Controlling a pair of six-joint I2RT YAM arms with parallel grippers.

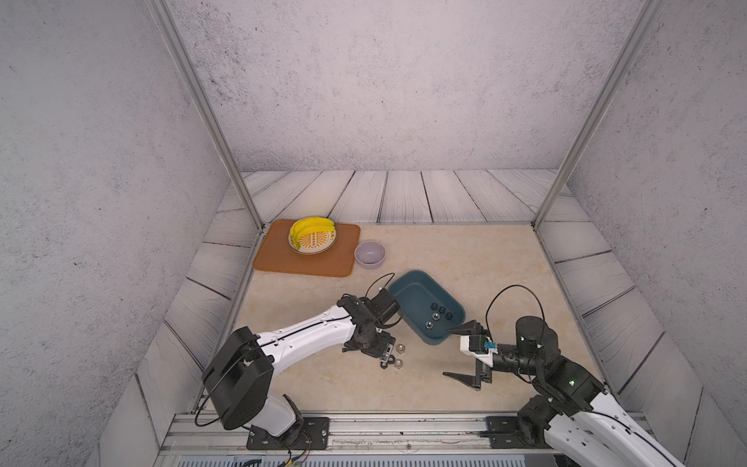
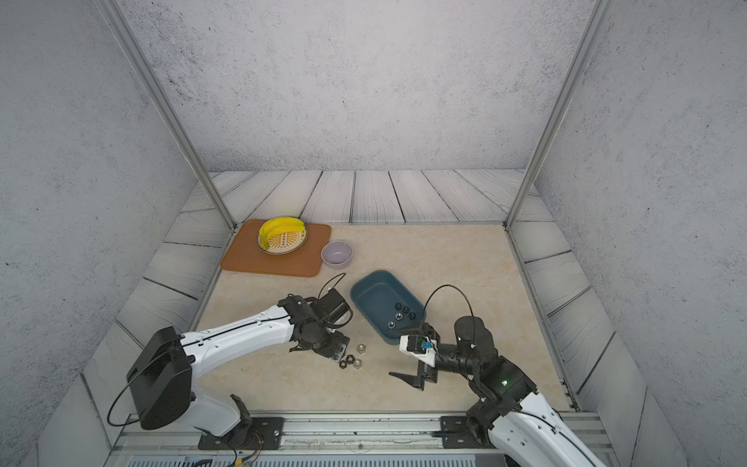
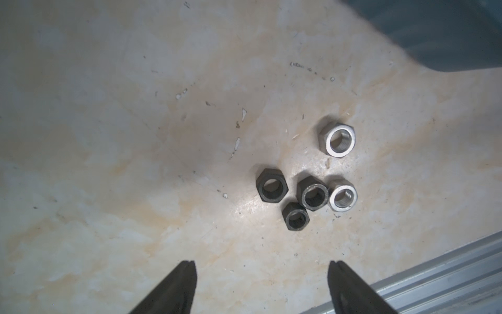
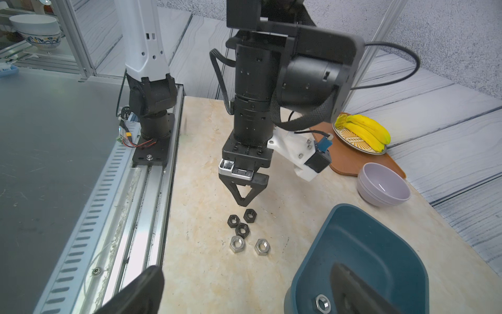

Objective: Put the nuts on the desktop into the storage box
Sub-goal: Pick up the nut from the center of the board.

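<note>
Three black and two silver nuts [image 3: 307, 187] lie clustered on the beige desktop [image 1: 465, 250]; they also show in a top view [image 2: 355, 358] and the right wrist view [image 4: 241, 231]. My left gripper [image 3: 262, 265] hangs point-down just above and beside the cluster, open, with nothing between its fingers. From the side, the left gripper [image 4: 243, 202] hovers over the black nuts. The teal storage box [image 1: 408, 291] holds several nuts [image 1: 438, 313]. My right gripper [image 1: 448, 352] is wide open and empty, one finger over the box's near corner [image 4: 353, 244].
An orange mat [image 1: 307, 263] at the back left carries a plate of bananas [image 1: 312, 234]. A lavender bowl [image 1: 370, 254] stands between the mat and the box. A metal rail [image 1: 404, 428] runs along the front edge, and frame posts stand at the back corners.
</note>
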